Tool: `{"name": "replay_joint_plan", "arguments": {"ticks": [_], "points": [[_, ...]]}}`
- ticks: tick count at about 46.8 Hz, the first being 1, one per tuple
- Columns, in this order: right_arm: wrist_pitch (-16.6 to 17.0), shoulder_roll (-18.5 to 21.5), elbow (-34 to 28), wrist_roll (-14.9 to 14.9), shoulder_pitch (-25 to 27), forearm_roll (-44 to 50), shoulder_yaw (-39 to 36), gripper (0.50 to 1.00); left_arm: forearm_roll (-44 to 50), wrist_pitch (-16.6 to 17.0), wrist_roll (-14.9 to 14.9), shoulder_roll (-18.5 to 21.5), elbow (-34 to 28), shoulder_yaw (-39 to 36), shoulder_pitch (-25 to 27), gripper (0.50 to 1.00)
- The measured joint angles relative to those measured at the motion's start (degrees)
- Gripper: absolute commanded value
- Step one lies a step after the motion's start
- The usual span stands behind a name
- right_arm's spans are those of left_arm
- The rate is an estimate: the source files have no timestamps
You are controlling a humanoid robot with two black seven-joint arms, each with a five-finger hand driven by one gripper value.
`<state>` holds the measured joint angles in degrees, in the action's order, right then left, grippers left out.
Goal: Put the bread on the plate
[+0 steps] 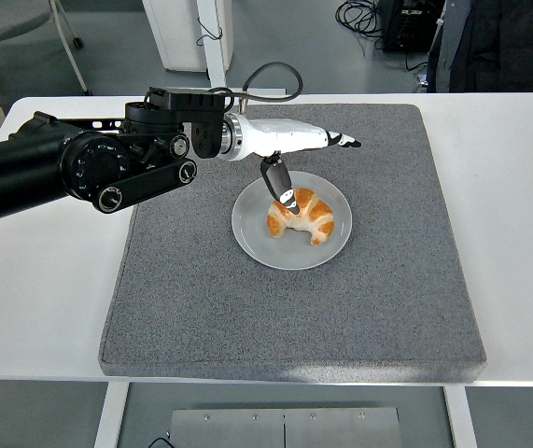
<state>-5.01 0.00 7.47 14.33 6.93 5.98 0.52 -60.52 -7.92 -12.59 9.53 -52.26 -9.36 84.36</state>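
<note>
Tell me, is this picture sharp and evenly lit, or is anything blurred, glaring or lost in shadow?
Head view: sharp throughout, soft even light, no harsh glare. The croissant and the plate read crisply on the grey mat. The left hand is not blurred; the black arm keeps little detail. A faint shadow runs under the table edge.

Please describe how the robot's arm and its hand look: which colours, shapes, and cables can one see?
The left arm is black and bulky, built of rounded cylindrical segments with round joint covers and small screws. A black cable loops up over the wrist. The left hand has a white shell, with slim fingers ending in black tips. The right arm is not in view.
</note>
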Motion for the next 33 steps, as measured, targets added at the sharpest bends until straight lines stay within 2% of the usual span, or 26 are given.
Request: {"name": "replay_joint_plan", "arguments": {"ticks": [6,16,26,33], "points": [[0.0,0.0,0.0,0.0,0.0,0.0,0.0,1.0,7.2,-1.7,0.1,2.2,-0.8,1.7,2.7,0.999],[0.0,0.0,0.0,0.0,0.0,0.0,0.0,1.0,12.3,-1.4,0.0,4.9,-0.2,4.0,2.9,0.999],[0.0,0.0,0.0,0.0,0.0,0.0,0.0,1.0,23.2,-0.3,-0.2,6.2,1.9,12.8,-2.6,0.999],[0.0,0.0,0.0,0.0,0.0,0.0,0.0,1.0,25.4,-0.3,-1.1,5.8,2.7,17.2,-6.7,0.999]]}}
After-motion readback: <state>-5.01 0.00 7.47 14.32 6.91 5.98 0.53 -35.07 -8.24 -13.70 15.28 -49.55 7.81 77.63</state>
